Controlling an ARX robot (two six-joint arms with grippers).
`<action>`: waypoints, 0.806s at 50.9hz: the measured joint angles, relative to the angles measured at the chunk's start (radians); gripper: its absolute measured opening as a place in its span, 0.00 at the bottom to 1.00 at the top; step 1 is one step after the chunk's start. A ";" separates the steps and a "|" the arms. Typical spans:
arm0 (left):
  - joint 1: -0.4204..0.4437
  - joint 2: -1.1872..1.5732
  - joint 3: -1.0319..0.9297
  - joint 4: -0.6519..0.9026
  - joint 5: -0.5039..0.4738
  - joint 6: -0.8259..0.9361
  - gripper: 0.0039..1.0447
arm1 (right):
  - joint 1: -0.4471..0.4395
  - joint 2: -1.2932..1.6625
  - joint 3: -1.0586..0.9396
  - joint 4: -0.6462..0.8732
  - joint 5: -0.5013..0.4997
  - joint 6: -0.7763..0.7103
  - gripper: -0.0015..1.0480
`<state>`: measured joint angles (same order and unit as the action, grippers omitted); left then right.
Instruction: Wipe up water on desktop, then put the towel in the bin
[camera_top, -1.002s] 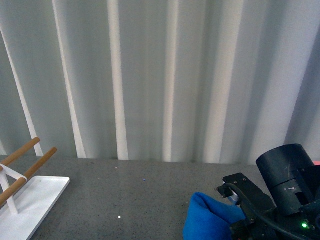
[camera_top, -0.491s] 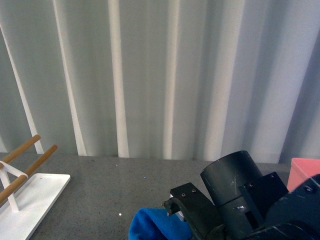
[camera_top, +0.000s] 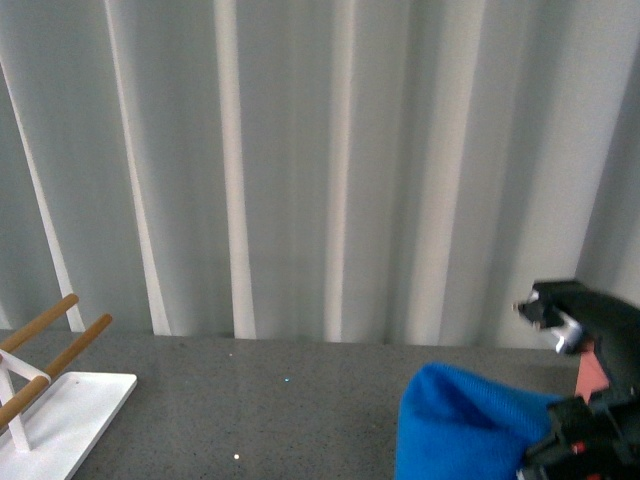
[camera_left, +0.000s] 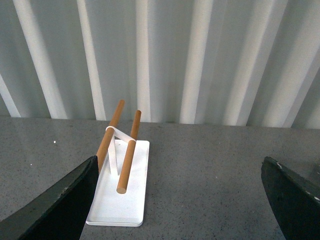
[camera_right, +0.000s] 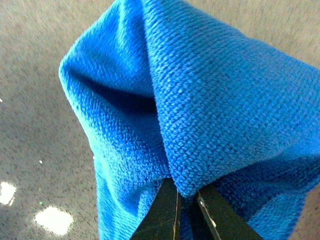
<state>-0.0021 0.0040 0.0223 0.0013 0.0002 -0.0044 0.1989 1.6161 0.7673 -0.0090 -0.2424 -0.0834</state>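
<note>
With right gripper (camera_right: 186, 196) clamped on blue towel (camera_right: 210, 100), carry clear of desk (camera_top: 250, 400), release only once squarely above salmon-pink bin (camera_top: 588, 378).

Place: a staged robot test booth or lab rather than a home.
Backdrop: a pale grey-white pleated curtain (camera_top: 300, 170) closes off everything behind.
Surface: a dark grey, speckled, stone-like worktop (camera_top: 250, 410).
Props: a white rack (camera_left: 125, 207) with wooden rods.
</note>
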 joint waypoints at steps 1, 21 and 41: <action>0.000 0.000 0.000 0.000 0.000 0.000 0.94 | 0.000 -0.013 0.016 -0.013 -0.001 -0.002 0.03; 0.000 0.000 0.000 0.000 0.000 0.000 0.94 | -0.051 -0.151 0.309 -0.200 0.136 -0.034 0.03; 0.000 0.000 0.000 0.000 0.000 0.000 0.94 | -0.322 -0.220 0.447 -0.401 0.488 -0.104 0.03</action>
<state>-0.0021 0.0040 0.0223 0.0010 -0.0002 -0.0044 -0.1226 1.3956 1.2144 -0.4095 0.2451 -0.1875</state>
